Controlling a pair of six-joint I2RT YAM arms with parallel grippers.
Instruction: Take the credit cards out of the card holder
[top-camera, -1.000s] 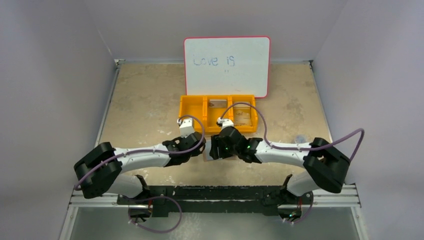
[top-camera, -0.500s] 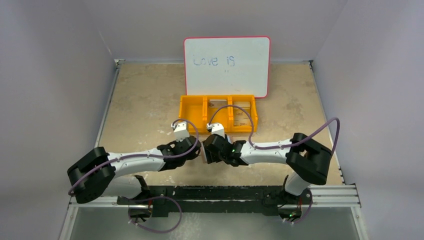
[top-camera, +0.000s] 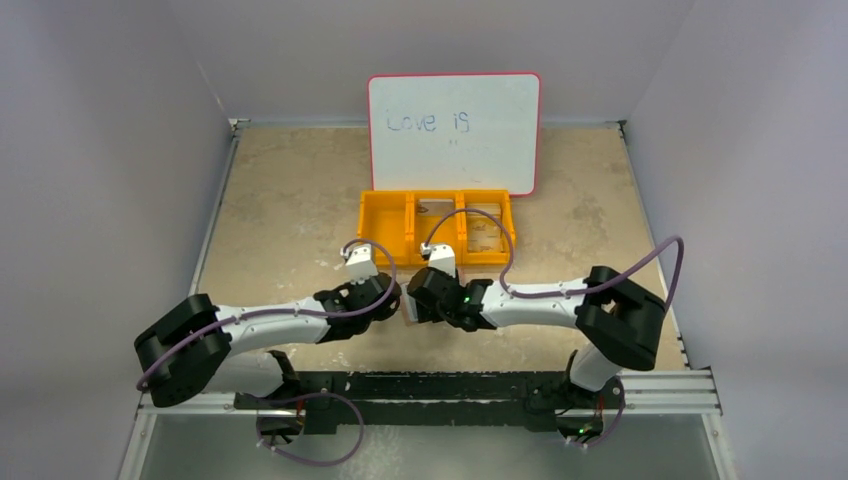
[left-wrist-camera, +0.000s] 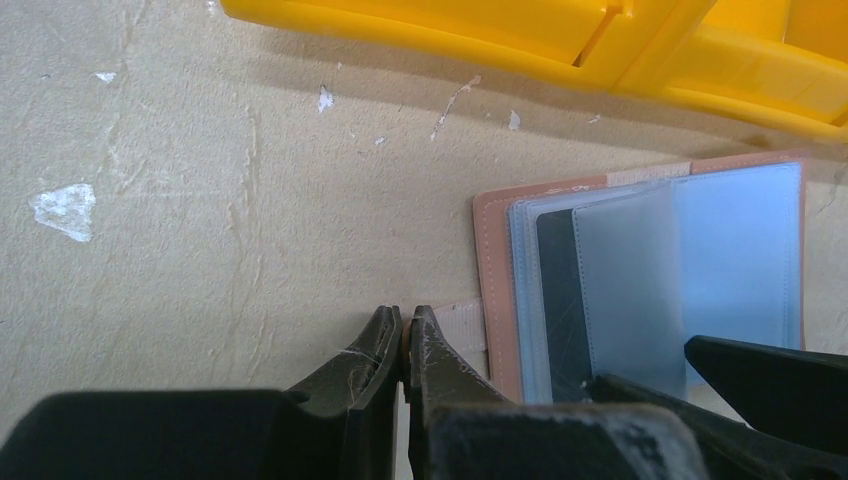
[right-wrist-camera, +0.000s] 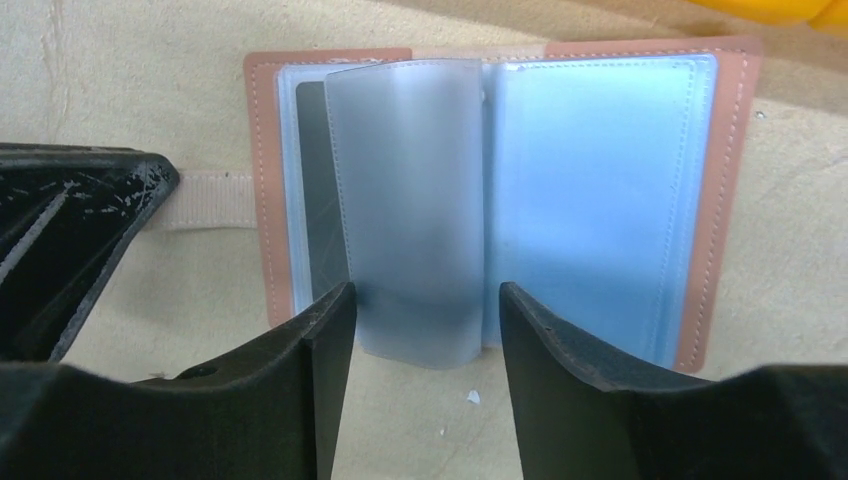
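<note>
1. My left gripper (left-wrist-camera: 405, 335) is pinched shut on the beige strap (right-wrist-camera: 210, 187) of the card holder (right-wrist-camera: 600, 200).
2. The holder lies open on the table (left-wrist-camera: 200, 200), just in front of the orange tray (left-wrist-camera: 420, 25).
3. My right gripper (right-wrist-camera: 425, 295) stands half open, a finger on either side of a loose clear pocket leaf (right-wrist-camera: 410, 200).
4. A black card (right-wrist-camera: 312, 190) sits in the pocket nearest the strap.

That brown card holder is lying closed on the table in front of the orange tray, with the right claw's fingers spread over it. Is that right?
Not closed: the right wrist view shows the card holder lying open, clear pockets showing. Otherwise yes: it lies on the table before the orange tray, the right gripper spread over it.
</note>
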